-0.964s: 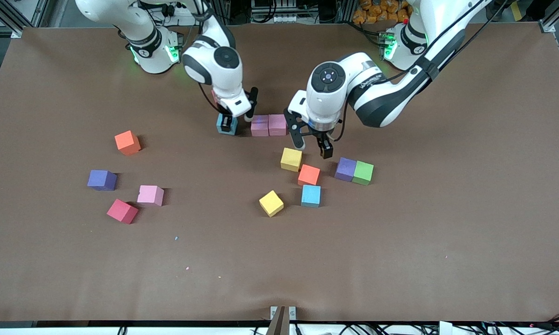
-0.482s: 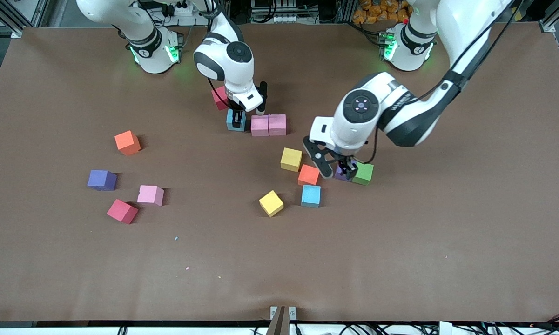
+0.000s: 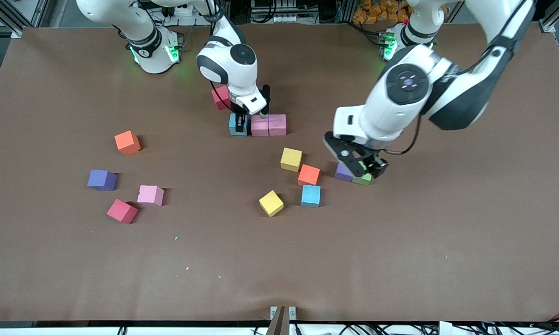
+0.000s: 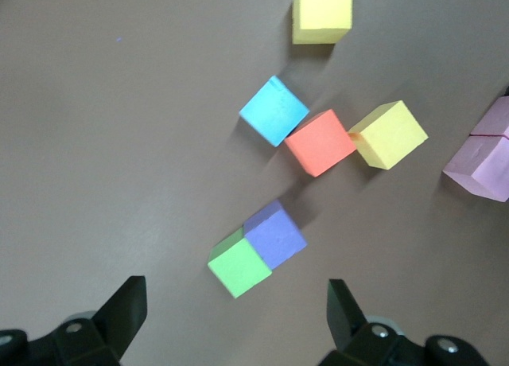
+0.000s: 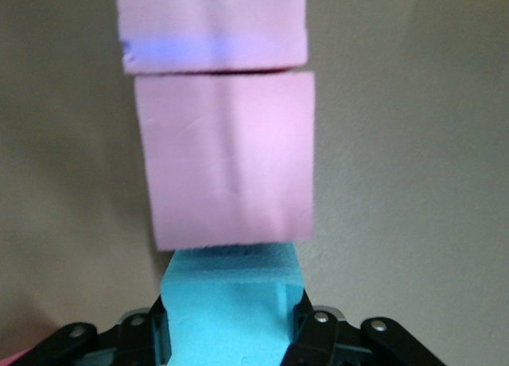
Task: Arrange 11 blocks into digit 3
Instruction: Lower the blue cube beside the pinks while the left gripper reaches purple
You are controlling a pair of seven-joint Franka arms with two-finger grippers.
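My right gripper [image 3: 239, 122] is shut on a light blue block [image 3: 236, 125] low at the table, set against the end of two pink blocks [image 3: 259, 126] in a row. In the right wrist view the light blue block [image 5: 231, 302] sits between the fingers and touches the pink block [image 5: 227, 171]. A red block [image 3: 220, 98] lies partly hidden under that arm. My left gripper [image 3: 360, 166] is open in the air over a purple cube [image 3: 341, 172] and a green cube [image 3: 364, 179]. In the left wrist view the green cube [image 4: 238, 264] lies just ahead of the open fingers [image 4: 119, 318].
Near the purple cube lie a yellow block [image 3: 291, 159], an orange-red one [image 3: 308, 175], a light blue one [image 3: 311, 195] and another yellow one [image 3: 271, 203]. Toward the right arm's end lie orange [image 3: 127, 142], purple [image 3: 102, 180], pink [image 3: 150, 195] and red [image 3: 122, 211] blocks.
My right gripper has moved the light blue block sideways up against the pink row. My left gripper has swung from beside the yellow block to over the purple and green cubes and risen.
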